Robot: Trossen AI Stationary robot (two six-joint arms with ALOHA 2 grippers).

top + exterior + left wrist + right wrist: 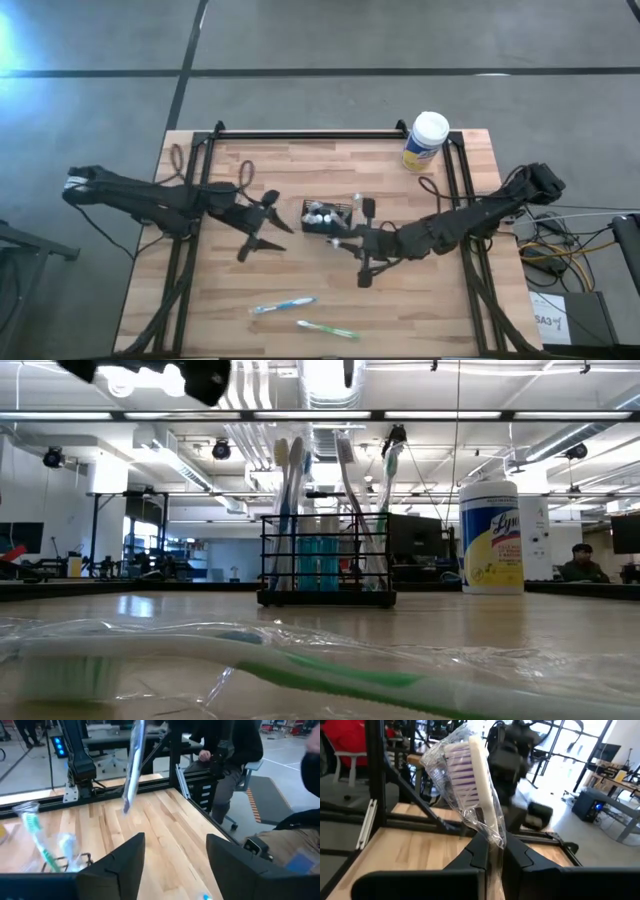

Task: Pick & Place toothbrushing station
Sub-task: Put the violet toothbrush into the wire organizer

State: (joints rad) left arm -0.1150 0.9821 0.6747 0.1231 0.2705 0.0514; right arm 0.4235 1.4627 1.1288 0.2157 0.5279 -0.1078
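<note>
The black mesh holder [325, 215] stands mid-table with several toothbrushes upright in it [325, 565]. My right gripper [342, 242] hovers just beside the holder's near right corner. It is shut on a toothbrush in clear wrap [470, 770], whose white-and-purple bristle head stands up. My left gripper [262, 225] is open and empty to the left of the holder. In its wrist view [175, 837] a wrapped brush shaft [131, 767] hangs in the air ahead. Two more wrapped toothbrushes, one blue [283, 305] and one green [328, 328], lie flat near the front edge. My right gripper pinches the wrapped toothbrush between its two fingers, on the shaft just below the head [493, 837]. The fingers reach out about level and lie across the brush. The brush stands roughly upright, head above the fingers. The part below is hidden by the fingers.
A yellow canister with a white lid [425, 140] stands at the far right. A black frame rail [310, 133] runs along the far edge and down both sides. The low view shows the green toothbrush close in front [330, 675]. A seated person shows beyond the table [235, 755].
</note>
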